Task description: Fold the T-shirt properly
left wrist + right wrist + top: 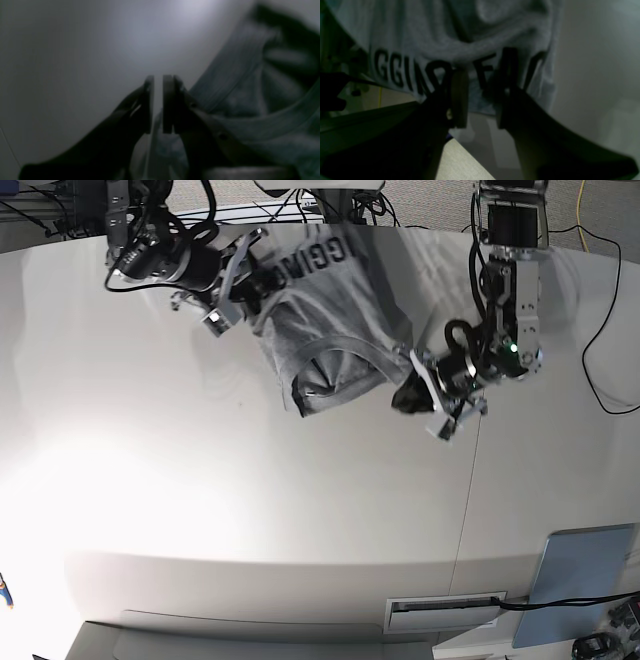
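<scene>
The heather-grey T-shirt [340, 310] lies bunched at the far middle of the white table [200, 500], its black block lettering showing near the far edge. My right gripper [245, 280] is at its left end. In the right wrist view its jaws [482, 85] stand a little apart with the lettered cloth [460, 37] between them. My left gripper [408, 390] is at the shirt's right end. In the left wrist view it [158, 82] is nearly closed on a thin fold, with the ribbed neck [250, 100] just to its right.
The table's far edge runs just behind the shirt, and the floor shows beyond it in the right wrist view. Cables [600, 360] hang at the right. A grey panel [585, 580] sits at the near right corner, and a slot [445, 610] is in the front edge.
</scene>
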